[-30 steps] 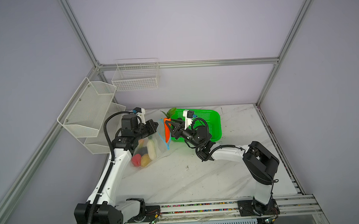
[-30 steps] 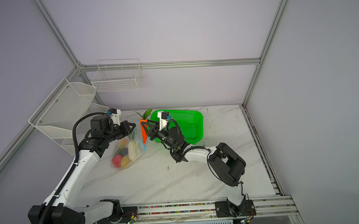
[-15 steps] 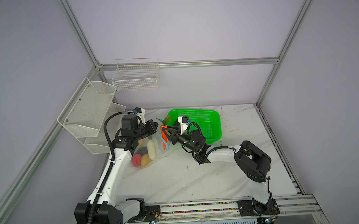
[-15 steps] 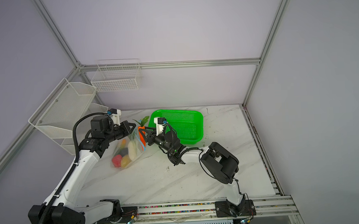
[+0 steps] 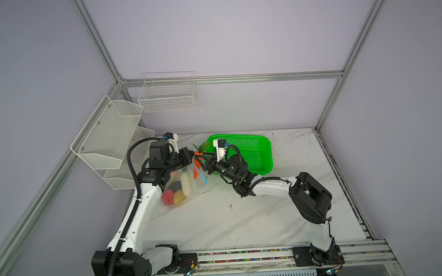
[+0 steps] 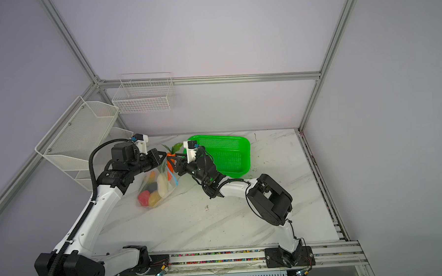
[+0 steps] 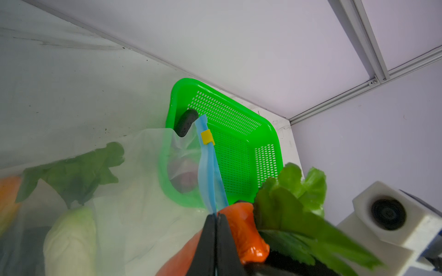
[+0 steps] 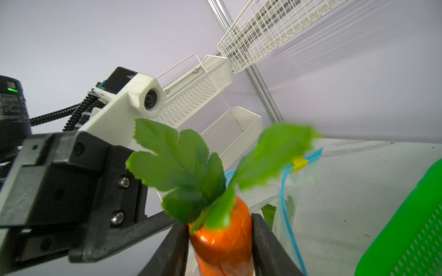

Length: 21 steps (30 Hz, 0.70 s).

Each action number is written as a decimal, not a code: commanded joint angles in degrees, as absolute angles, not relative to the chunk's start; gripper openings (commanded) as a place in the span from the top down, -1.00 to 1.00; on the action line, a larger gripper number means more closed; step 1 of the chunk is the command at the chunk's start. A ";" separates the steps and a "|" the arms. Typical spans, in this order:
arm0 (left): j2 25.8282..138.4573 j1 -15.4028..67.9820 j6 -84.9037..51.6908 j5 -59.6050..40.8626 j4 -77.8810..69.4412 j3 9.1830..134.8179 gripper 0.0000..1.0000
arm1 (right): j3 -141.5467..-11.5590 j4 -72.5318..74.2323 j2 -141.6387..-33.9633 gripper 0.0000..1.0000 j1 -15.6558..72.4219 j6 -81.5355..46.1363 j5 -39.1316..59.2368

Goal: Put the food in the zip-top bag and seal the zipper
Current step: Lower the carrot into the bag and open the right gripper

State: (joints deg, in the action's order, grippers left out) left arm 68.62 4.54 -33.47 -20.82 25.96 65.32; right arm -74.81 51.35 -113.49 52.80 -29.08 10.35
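The large clear crinkly zip-top bag (image 5: pixel 200 181) hangs from the left pincer (image 7: pixel 216 216), whose black jaws are pressed shut on the thin light blue zipper strip (image 7: pixel 208 167). Its bottom rests on the white marbled tabletop (image 5: pixel 231 220) below that pincer. The strip runs away from the jaws to a small yellow slider tab (image 7: pixel 207 137), and the bag's mouth gapes towards the right pincer (image 8: pixel 218 222). That pincer grips an orange toy carrot with green cloth leaves (image 8: pixel 222 241), one finger against each side, leaves up. In both top views the carrot's lower end is in the bag's mouth and its leafy end right beside the left pincer's tip, so the two pincers nearly meet. Low in the bag, under the left pincer, lie a red toy pepper (image 5: pixel 167 196), a yellow toy potato (image 5: pixel 179 197), a white toy radish (image 5: pixel 186 184) and a dark piece between them. Just behind the right pincer sits the bright green perforated plastic basket (image 5: pixel 264 154), its near corner close to the bag's edge, with a dark rounded piece (image 7: pixel 185 121) in that corner. Behind the left arm a white mesh shelf rack (image 5: pixel 107 138) crowds the wall side. The tabletop on the near side of both pincers lies wide and bare.
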 commanded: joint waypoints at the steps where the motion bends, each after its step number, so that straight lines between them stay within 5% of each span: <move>1: 66.60 4.48 -33.60 -21.64 23.87 64.66 1.00 | -76.67 48.14 -114.56 0.10 53.04 -28.14 11.50; 21: 66.45 4.48 -33.70 -21.88 23.62 64.04 1.00 | -85.02 35.78 -115.22 -0.02 52.90 -25.73 14.33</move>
State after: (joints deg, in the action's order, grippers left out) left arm 67.90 4.47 -33.47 -20.25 25.78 65.32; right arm -81.60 39.09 -114.76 52.77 -25.87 12.01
